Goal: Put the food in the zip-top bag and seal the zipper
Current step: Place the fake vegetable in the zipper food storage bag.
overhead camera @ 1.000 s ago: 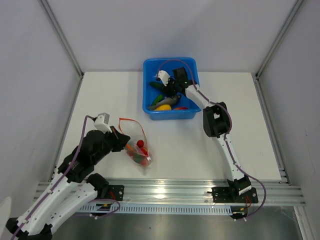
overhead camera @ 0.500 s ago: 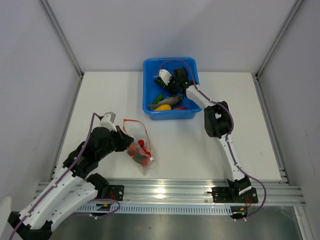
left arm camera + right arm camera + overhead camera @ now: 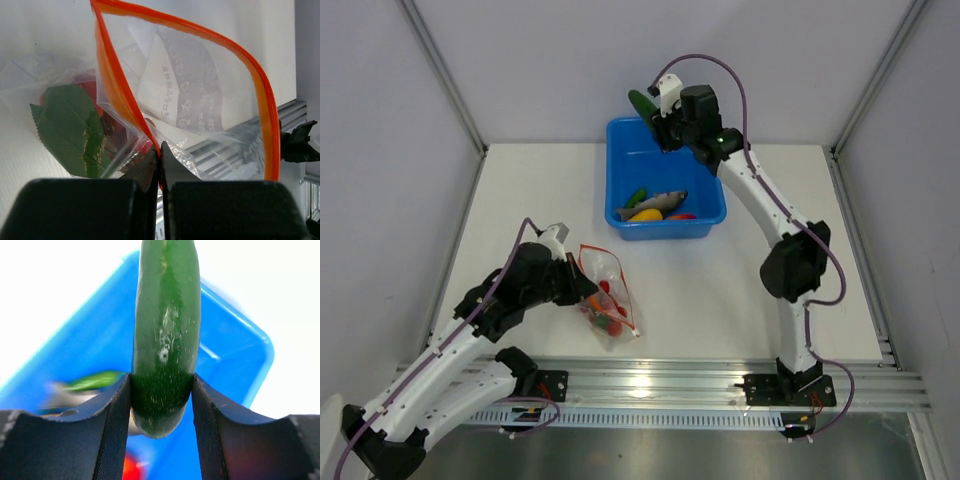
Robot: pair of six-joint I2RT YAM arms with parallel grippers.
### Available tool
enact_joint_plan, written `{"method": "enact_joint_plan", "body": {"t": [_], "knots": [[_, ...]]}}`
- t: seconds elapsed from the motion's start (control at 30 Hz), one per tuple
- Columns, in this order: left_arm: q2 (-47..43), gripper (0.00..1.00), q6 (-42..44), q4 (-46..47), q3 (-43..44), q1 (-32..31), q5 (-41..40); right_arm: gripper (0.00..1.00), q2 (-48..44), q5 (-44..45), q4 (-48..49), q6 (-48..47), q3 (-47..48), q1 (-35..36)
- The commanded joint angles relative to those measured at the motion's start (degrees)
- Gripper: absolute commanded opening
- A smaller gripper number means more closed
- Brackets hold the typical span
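Note:
The clear zip-top bag (image 3: 610,300) lies on the table at the front left, holding red tomatoes (image 3: 608,300) and a green leaf (image 3: 70,130). Its orange zipper (image 3: 120,95) gapes open in a loop. My left gripper (image 3: 582,283) is shut on the zipper's left side (image 3: 160,150), holding the mouth up. My right gripper (image 3: 658,115) hangs above the far edge of the blue tub (image 3: 665,232), shut on a green cucumber (image 3: 165,340) that sticks out past the fingers (image 3: 112,430). A grey fish (image 3: 665,200), a yellow fruit (image 3: 645,214), a green piece (image 3: 636,196) and a red bit (image 3: 682,215) lie in the tub.
An aluminium rail (image 3: 660,375) runs along the table's near edge, just in front of the bag. Grey walls with metal posts (image 3: 445,75) close in the left, right and back. White tabletop (image 3: 720,290) stretches between tub and rail.
My right arm has lifted the cucumber up out of the tub and swung toward the back. My left gripper has moved a little right with the bag's zipper.

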Motion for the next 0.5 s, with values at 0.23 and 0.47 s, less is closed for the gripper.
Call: {"method": "enact_joint_plan", "body": {"t": [0.23, 0.47], "knots": [[-1.7, 0.01, 0.7, -1.8, 6.7, 0.3, 4.0, 0.0, -33.3, 5.8, -12.6, 37.2, -23.8, 22.3], [-2.7, 0.01, 0.4, -0.5, 7.0, 0.4, 5.1, 0.0, -40.7, 10.7, -26.2, 49.7, -24.5, 37.7]]}}
